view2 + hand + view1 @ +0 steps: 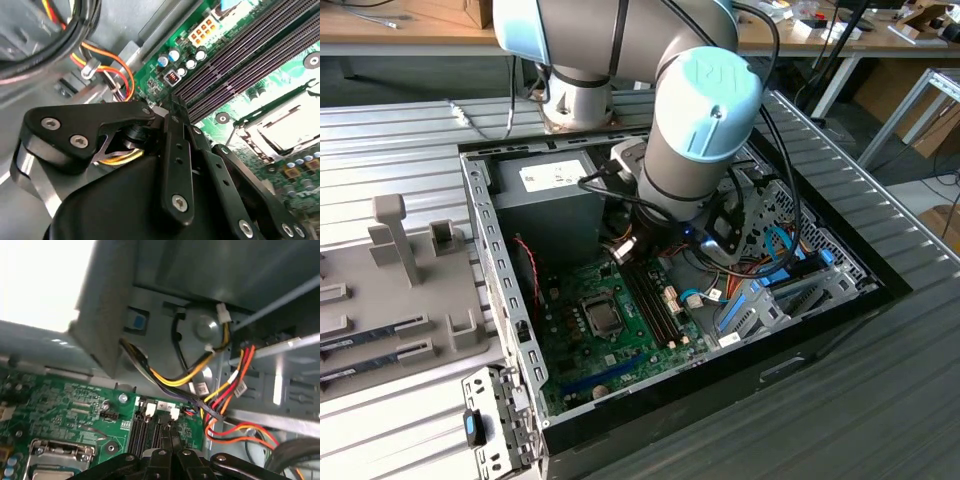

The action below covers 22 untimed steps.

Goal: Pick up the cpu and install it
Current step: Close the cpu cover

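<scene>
My gripper (173,104) hangs low inside the open computer case (490,250), its black fingers pressed together with nothing between them. Its tips (167,440) stand over the end of the dark memory slots (250,55), close to the green motherboard (570,300). The metal-framed socket (260,132) lies a short way off to the side. A pale grey flat square, seemingly the cpu (285,125), lies inside that frame. In the exterior view the socket (601,316) sits mid-board, and the arm's big wrist joint (705,130) covers the gripper.
A grey power-supply box (545,195) fills the case's far corner. Bundles of yellow, red and orange cables (220,395) hang just behind the gripper. A drive cage with blue parts (770,290) stands at the exterior view's right. A grey holder tray (390,290) lies outside the case at the left.
</scene>
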Each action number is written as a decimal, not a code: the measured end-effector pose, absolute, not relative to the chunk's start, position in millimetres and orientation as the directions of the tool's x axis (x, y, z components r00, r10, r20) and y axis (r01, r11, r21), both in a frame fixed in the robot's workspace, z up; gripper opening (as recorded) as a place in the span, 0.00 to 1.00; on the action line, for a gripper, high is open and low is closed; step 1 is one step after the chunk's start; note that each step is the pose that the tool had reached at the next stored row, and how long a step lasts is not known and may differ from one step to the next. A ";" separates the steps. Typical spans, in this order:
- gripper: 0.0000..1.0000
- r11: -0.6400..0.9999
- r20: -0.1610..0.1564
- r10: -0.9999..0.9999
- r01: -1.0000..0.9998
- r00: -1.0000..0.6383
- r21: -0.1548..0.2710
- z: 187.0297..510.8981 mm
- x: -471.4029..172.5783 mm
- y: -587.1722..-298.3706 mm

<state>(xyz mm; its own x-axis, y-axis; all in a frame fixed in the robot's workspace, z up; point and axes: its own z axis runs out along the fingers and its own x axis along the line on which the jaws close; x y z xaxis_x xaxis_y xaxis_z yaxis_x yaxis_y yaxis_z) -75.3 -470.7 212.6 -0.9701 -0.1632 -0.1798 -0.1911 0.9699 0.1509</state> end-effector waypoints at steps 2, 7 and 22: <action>0.11 0.978 -0.180 -0.115 -0.143 -0.977 0.151 211.8 -75.2 -470.7; 0.11 0.987 -0.180 -0.022 -0.050 -0.983 0.151 210.6 -75.3 -470.8; 0.11 0.996 -0.213 -0.040 -0.057 -0.976 0.072 211.1 -143.1 -482.4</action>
<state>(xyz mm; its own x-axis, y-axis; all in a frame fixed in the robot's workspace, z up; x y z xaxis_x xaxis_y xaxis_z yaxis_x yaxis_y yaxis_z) -143.1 -482.4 211.1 -0.9762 -0.0404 -0.2129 -0.0570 0.9958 0.0721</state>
